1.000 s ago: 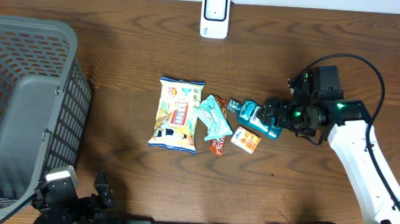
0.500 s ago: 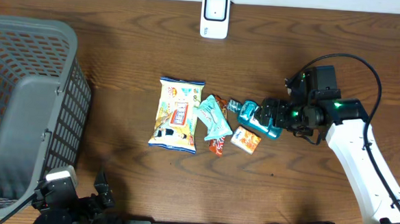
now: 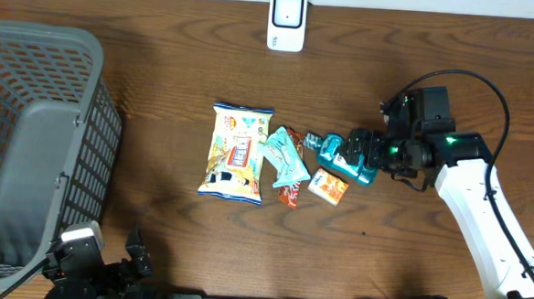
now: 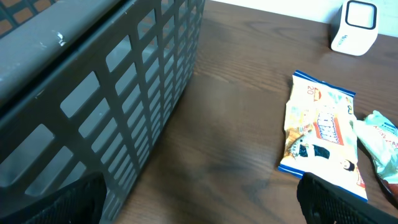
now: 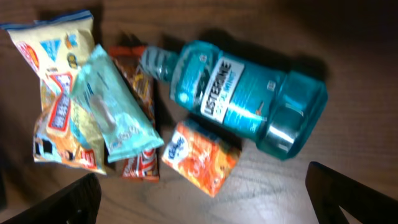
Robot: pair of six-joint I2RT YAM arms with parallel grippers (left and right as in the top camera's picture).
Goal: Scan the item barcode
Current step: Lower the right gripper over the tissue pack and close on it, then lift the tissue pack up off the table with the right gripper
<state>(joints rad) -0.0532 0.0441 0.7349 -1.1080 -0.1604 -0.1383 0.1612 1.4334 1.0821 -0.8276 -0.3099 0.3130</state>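
The right gripper [image 3: 366,153] stands with its jaws spread wide and nothing between them; in the right wrist view its two dark fingertips [image 5: 74,199] sit at the bottom corners of the frame, well apart. Just ahead of them lies the mouthwash bottle [image 5: 236,99] on its side on the table [image 3: 162,62], teal and clear, label up; from overhead the gripper hangs over the bottle's thick base end, the cap end pointing towards the other goods. Whether a finger touches the bottle I cannot tell.

Just beside the bottle lies a small orange box [image 5: 199,155]; next to that a brown and orange wrapper [image 5: 138,165], partly under a pale teal packet [image 5: 115,106] which lies across it; beyond these a yellow snack bag [image 5: 59,93] lies flat.

The left gripper [image 4: 199,186] is also wide open and empty, low at the near left edge of the table; its fingertips [image 4: 68,202] show dark in the bottom corners of the left wrist view. Close on its left stands the grey basket [image 3: 29,146] with its slotted wall.

The white scanner [image 3: 287,20] stands at the far edge of the table — well apart from the bottle and from both grippers.
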